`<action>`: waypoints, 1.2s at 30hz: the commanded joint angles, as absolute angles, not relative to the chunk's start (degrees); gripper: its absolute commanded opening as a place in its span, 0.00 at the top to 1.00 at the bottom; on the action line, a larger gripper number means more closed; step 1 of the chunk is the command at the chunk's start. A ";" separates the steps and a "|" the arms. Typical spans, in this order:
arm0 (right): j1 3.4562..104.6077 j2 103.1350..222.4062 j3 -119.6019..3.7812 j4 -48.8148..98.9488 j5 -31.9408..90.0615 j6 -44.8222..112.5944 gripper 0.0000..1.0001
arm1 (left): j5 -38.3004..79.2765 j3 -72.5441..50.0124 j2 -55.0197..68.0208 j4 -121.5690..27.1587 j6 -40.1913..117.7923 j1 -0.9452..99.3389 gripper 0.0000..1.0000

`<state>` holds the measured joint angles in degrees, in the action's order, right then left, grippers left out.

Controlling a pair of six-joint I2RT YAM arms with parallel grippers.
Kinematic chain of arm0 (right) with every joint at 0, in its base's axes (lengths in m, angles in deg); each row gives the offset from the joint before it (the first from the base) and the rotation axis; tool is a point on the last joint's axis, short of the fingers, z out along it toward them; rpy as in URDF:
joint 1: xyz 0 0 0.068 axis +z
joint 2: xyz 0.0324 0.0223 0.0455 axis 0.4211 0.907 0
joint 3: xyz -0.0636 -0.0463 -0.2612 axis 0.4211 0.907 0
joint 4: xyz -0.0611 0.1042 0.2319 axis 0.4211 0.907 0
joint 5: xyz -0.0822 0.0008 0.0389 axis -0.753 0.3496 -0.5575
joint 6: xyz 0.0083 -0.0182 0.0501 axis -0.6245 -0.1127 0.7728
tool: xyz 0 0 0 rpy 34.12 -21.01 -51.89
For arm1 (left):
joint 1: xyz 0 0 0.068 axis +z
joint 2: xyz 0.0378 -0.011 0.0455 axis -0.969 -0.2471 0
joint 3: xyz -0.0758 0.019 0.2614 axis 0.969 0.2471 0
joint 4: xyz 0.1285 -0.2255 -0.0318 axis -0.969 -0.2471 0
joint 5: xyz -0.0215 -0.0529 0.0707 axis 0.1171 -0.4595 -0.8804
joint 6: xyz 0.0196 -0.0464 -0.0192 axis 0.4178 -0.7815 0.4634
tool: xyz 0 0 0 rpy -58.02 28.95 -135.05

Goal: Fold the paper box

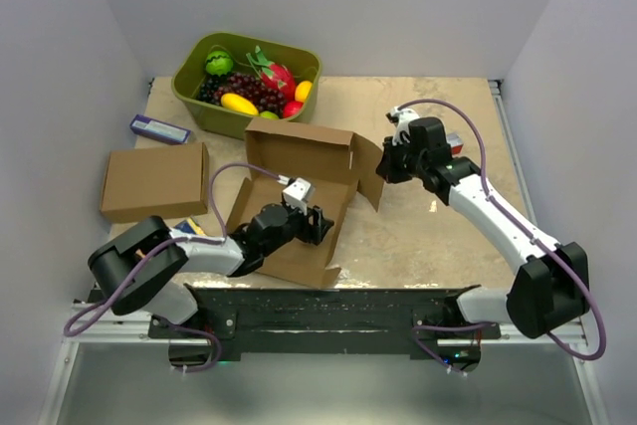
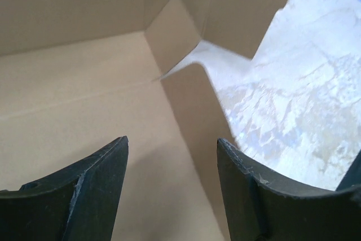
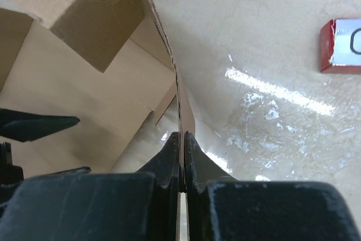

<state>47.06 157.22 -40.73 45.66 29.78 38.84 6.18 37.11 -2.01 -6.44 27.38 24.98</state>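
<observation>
The paper box lies partly unfolded in the middle of the table, with its back wall raised and brown flaps spread out. My left gripper hovers low over the box's floor, open, with nothing between its fingers. In the left wrist view an inner corner flap stands upright ahead of the left gripper. My right gripper is shut on the box's right side flap and holds it upright on edge. The thin cardboard is pinched between the closed tips of the right gripper.
A green tub of fruit stands at the back left. A second closed cardboard box lies at the left, with a small blue packet behind it. A small red box lies on the table right of the right gripper.
</observation>
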 commanded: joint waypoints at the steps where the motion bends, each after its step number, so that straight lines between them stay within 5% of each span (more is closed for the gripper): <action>1: 47.23 154.46 -41.60 44.07 32.76 31.65 1.00 | 4.85 41.82 -4.57 0.70 26.56 24.90 0.32; 26: 45.12 165.88 -41.51 31.15 29.94 5.36 1.00 | 4.84 52.11 -10.99 8.26 20.50 24.81 0.32; 36: 41.69 168.17 -41.69 27.20 29.33 7.29 0.68 | 4.49 52.38 -10.99 8.44 20.15 24.90 0.32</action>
<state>43.65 167.95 -40.47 30.45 33.19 8.26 5.40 50.53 -9.60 12.89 21.15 25.02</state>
